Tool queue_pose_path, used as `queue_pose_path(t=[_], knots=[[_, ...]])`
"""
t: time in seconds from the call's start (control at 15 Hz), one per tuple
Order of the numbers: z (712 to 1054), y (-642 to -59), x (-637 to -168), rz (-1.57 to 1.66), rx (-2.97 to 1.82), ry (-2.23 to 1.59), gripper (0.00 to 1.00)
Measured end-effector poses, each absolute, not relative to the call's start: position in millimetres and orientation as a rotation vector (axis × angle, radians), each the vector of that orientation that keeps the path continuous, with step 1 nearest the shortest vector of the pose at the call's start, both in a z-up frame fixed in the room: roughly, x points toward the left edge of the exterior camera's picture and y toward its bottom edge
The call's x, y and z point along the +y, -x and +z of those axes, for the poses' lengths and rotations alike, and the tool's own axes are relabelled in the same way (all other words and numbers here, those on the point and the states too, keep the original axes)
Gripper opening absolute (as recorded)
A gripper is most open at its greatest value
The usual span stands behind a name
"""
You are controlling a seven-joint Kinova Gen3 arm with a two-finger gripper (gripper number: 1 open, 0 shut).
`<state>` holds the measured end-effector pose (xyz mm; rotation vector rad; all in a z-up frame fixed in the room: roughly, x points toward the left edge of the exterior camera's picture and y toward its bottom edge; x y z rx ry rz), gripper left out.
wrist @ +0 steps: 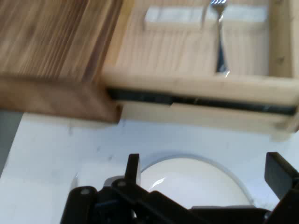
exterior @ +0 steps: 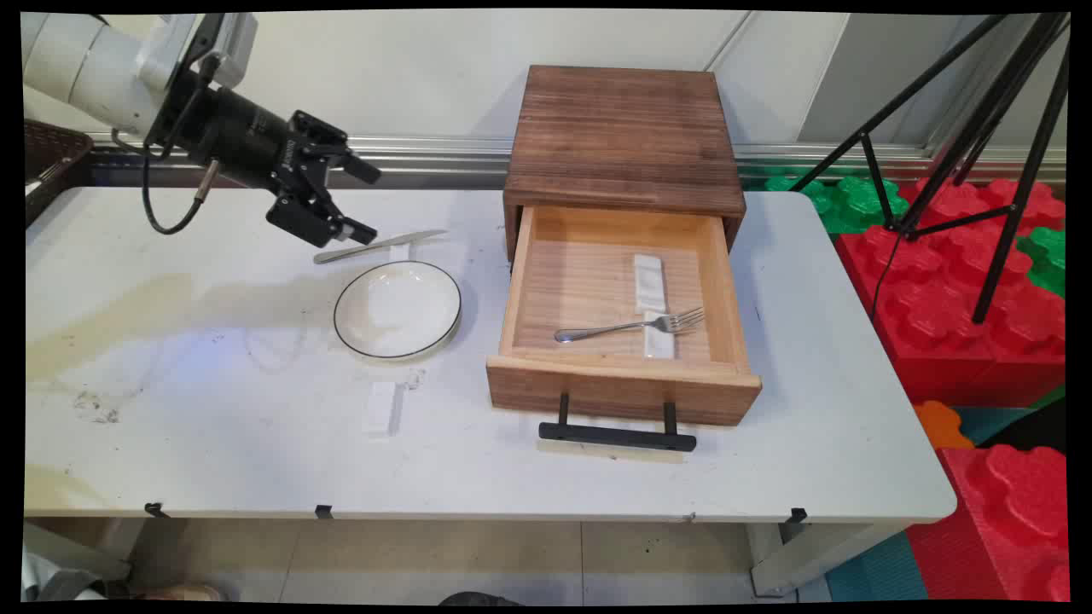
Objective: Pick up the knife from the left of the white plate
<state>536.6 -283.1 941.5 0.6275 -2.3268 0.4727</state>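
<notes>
Now the black gripper (exterior: 363, 198) hangs in the air over the far left part of the white table (exterior: 213, 443), with its two fingers spread wide apart and nothing between them. In the hand view the gripper (wrist: 205, 175) shows the same: one finger at the left, one at the right edge, and only the table and the plate seen through the gap. A silver knife (exterior: 375, 246) lies flat on the table just under the fingers, not touched by them. Beside the knife, toward the near side, sits a white plate (exterior: 397, 308) with a thin dark rim; in the hand view this plate (wrist: 196, 182) appears right beyond the fingers. To the right stands a wooden drawer box (exterior: 624, 141) with its drawer (exterior: 623, 388) pulled out, a black handle (exterior: 617, 436) at its front. Inside the drawer a fork (exterior: 631, 325) lies across a white strip (exterior: 650, 281), the tines pointing right. In the hand view the fork (wrist: 220, 37) is seen in the same drawer. Another small white strip (exterior: 378, 408) lies on the table near the plate.
</notes>
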Motion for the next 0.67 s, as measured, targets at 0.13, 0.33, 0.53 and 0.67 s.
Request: queue_pose_path(t=[0.13,0.33,0.53,0.67], knots=[[931.1,-553.6,-286.4,0.494,-2.354,-0.666,1.00],[917.3,-572.9,-289.8,0.518,-2.387,-0.710,1.00],[900.8,-593.1,-292.9,0.541,-2.423,-0.754,1.00],[888.8,-606.2,-295.5,0.556,-2.445,-0.785,1.00]])
